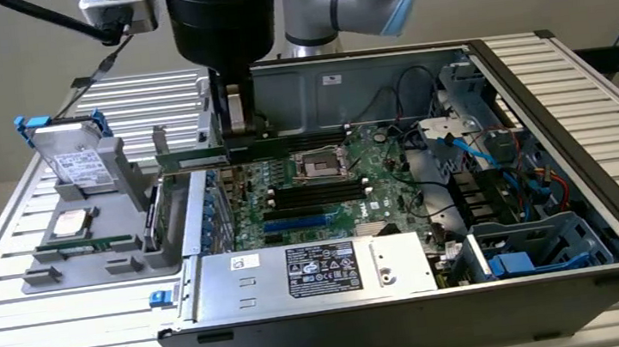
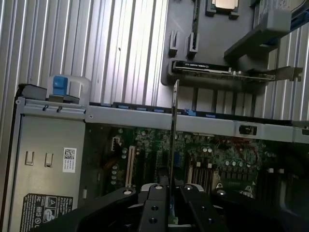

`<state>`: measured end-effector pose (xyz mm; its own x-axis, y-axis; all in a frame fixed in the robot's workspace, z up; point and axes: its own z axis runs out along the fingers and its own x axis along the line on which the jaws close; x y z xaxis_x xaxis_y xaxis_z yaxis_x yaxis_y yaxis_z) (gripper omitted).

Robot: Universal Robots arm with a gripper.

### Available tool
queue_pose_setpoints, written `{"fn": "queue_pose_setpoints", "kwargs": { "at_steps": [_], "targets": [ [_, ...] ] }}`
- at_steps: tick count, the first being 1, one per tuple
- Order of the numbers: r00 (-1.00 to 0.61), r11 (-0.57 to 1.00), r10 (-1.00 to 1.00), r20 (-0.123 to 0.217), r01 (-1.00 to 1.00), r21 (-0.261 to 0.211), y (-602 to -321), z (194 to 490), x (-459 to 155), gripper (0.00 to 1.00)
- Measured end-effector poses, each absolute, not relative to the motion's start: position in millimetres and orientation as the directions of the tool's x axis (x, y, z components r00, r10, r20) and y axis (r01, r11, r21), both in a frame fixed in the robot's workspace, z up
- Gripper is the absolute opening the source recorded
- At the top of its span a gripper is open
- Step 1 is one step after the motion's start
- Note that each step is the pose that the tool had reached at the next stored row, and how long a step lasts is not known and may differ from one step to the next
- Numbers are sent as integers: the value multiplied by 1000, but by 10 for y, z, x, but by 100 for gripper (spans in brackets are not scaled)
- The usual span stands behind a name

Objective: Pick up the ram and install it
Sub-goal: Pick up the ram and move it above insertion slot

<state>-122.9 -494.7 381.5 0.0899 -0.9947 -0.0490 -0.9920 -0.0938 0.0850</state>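
The ram [image 1: 198, 157] is a long thin green stick, held level above the back left edge of the open computer case [image 1: 579, 110]. My gripper [image 1: 239, 133] is shut on it from above, near the stick's middle. In the wrist view the ram [image 2: 174, 125] shows edge-on, running out from between my fingertips [image 2: 169, 189] over the case wall. The black memory slots [image 1: 317, 192] lie on the green motherboard [image 1: 379, 175], lower and towards the exterior view's right of the stick. The ram hangs clear above the board.
A grey parts holder [image 1: 123, 262] on the slatted table at the exterior view's left carries a silver hard drive [image 1: 72, 159] with blue rails, a square processor chip [image 1: 70, 223] and an upright expansion card [image 2: 231, 72]. The power supply box [image 1: 309, 273] fills the left part of the case front; cables [image 1: 516, 169] crowd its right side.
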Motion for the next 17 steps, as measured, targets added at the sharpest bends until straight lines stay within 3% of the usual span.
{"fn": "queue_pose_setpoints", "kwargs": {
  "at_steps": [17],
  "targets": [
    [90,-94,-994,-56,-992,85,-4982,3693,-458,14]
  ]
}}
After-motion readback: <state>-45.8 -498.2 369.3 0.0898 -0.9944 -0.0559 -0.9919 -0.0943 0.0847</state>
